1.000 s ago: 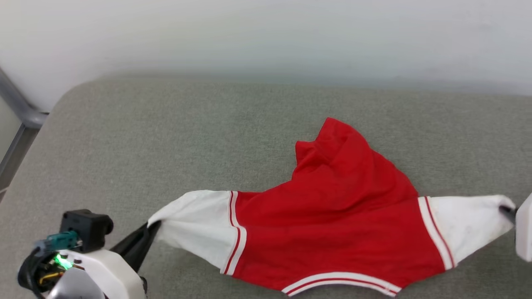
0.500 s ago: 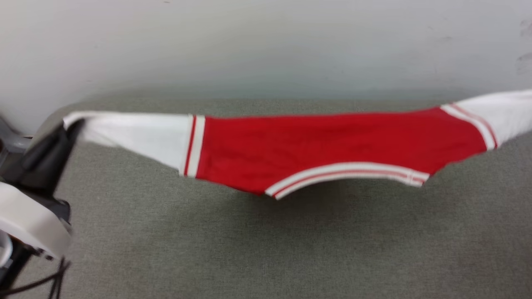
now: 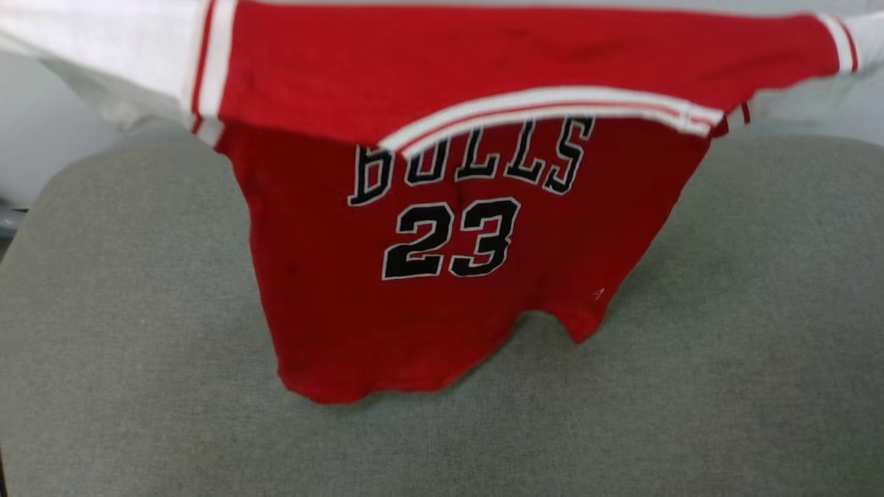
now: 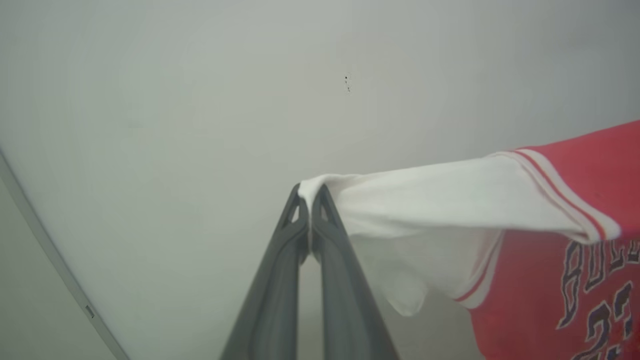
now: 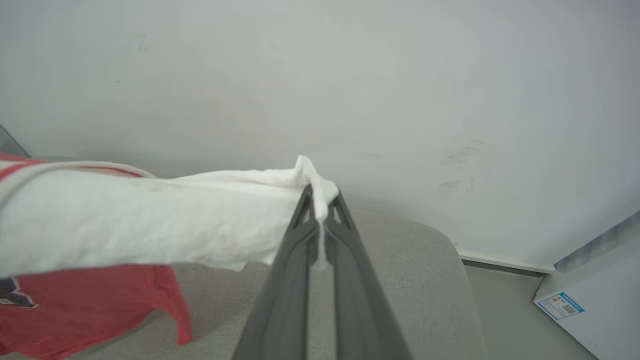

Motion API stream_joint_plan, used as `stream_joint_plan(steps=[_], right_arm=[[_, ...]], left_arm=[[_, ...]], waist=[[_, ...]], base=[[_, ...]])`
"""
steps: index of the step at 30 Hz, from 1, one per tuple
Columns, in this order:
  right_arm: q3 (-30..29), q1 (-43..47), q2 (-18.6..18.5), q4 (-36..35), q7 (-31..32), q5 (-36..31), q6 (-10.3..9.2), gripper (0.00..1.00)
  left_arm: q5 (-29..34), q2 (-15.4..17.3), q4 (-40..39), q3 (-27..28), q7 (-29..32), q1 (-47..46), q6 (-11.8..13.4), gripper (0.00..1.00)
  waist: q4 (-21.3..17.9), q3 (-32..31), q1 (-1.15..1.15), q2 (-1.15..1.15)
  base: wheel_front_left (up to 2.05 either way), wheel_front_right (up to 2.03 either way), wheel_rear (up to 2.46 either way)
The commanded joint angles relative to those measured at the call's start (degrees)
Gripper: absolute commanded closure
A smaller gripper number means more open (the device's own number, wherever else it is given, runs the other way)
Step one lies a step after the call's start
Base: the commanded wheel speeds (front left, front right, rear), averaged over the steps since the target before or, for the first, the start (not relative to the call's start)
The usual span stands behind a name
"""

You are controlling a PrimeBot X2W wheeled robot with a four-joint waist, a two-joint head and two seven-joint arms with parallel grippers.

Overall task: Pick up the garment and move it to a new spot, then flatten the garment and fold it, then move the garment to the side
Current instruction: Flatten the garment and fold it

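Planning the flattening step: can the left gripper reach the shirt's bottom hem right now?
Probably not. The left gripper is shut on a sleeve tip, holding the shirt up, and the hem hangs well below it. It would have to let go first.

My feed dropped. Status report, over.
Left gripper and right gripper each shut on a sleeve tip of the garment. It hangs spread above the grey cushion, number side facing head camera. Nothing seen in the way.

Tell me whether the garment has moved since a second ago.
Yes, upward: the garment lay spread on the grey cushion; now it hangs over it by both sleeves.
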Motion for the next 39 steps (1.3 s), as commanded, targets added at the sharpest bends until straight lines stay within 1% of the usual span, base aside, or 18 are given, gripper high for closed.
stream_joint_plan(steps=[1,5,11,15,17,21,23,28,32,34,39], right_arm=[[0.3,-1.6,-0.1,0.5,-0.3,-0.6,-0.06,1.0],[1.2,-6.9,0.1,1.8,-1.6,-1.7,-0.07,1.0],[1.8,-17.6,-0.5,5.1,-5.0,-5.4,-0.07,1.0],[2.7,-26.1,-0.9,8.8,-8.6,-9.1,-0.08,1.0],[3.5,-31.2,-0.7,11.8,-10.8,-11.3,-0.08,1.0],[4.1,-40.6,-0.5,18.2,-16.8,-16.1,-0.08,1.0],[4.4,-44.7,0.2,21.9,-20.9,-18.8,-0.09,1.0],[5.0,-52.2,1.0,30.8,-30.4,-23.5,-0.09,1.0],[5.7,-53.6,2.1,36.6,-35.5,-25.5,-0.09,1.0],[6.1,-53.4,2.1,37.8,-36.3,-25.6,-0.09,1.0],[7.5,-49.9,2.1,41.9,-39.0,-24.2,-0.09,1.0]], left_arm=[[0.2,0.4,1.0,-0.1,-0.2,-1.6,0.1,1.0],[0.7,2.2,4.4,-0.7,-0.6,-7.2,-0.8,1.0],[0.3,4.4,10.7,-2.8,-1.8,-18.2,-2.7,1.0],[1.6,5.3,16.1,-6.0,-4.1,-27.6,-3.9,1.0],[2.4,5.1,19.1,-8.0,-5.7,-33.0,-4.3,1.0],[4.9,3.0,26.9,-11.8,-10.8,-44.7,-4.8,1.0],[6.7,1.8,31.3,-13.4,-14.9,-49.9,-4.9,1.0],[9.7,-2.0,42.3,-16.9,-24.1,-58.7,-5.2,1.0],[11.0,-4.4,49.6,-19.3,-30.0,-61.2,-5.2,1.0],[11.0,-5.0,51.2,-19.9,-31.2,-61.3,-5.3,1.0],[10.1,-7.6,56.7,-24.3,-34.5,-57.5,-5.5,1.0]], waist=[[-0.2,1.4,0.0,0.0],[-0.3,5.3,0.0,0.0],[-0.1,14.1,0.0,0.0],[0.4,20.0,0.0,0.0],[0.7,23.0,0.0,0.0],[1.5,27.7,0.0,0.0],[1.9,29.2,0.0,0.0],[2.8,31.9,0.0,0.0],[3.5,32.9,0.0,0.0],[3.7,32.9,0.0,0.0],[4.5,32.4,0.0,0.0]], base=[[0.0,0.0,0.0],[0.0,0.0,0.0],[0.0,0.0,0.0],[0.0,0.0,0.0],[0.0,0.0,0.0],[0.0,0.0,0.0],[0.0,0.0,0.0],[0.0,0.0,0.0],[0.0,0.0,0.0],[0.0,0.0,0.0],[0.0,0.0,0.0]])
